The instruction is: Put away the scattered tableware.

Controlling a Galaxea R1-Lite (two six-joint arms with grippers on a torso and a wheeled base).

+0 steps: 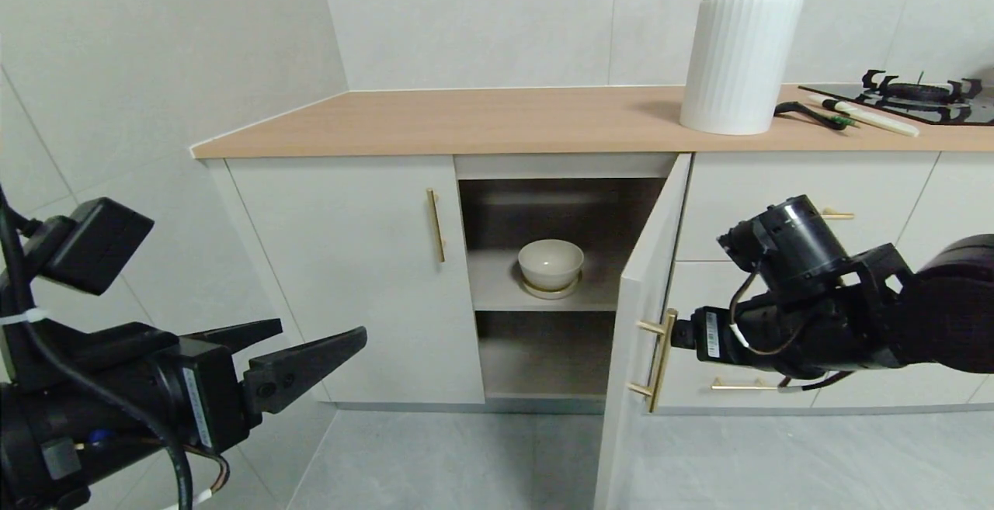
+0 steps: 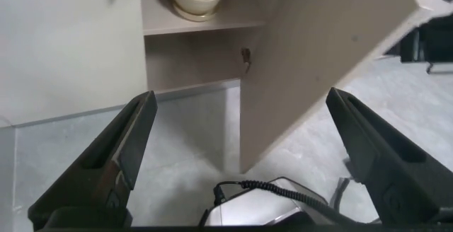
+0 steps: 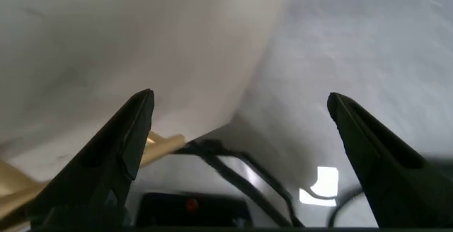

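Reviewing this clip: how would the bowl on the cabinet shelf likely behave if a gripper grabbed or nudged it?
The bowl looks glazed and glossy, so probably slippery and breakable. Its rounded wall likely offers poor grip; the rim seems safer. It sits on a small plate, so a nudge may shift both.

bright, soft, even light washes the counter (image 1: 466,118) and tiled walls (image 1: 155,52), the white ribbed container (image 1: 739,60) drops a faint shadow to its left, the bowl (image 1: 550,263) sits in dimmer shade inside the cabinet (image 1: 559,211), and the floor (image 1: 466,456) carries a dull sheen.
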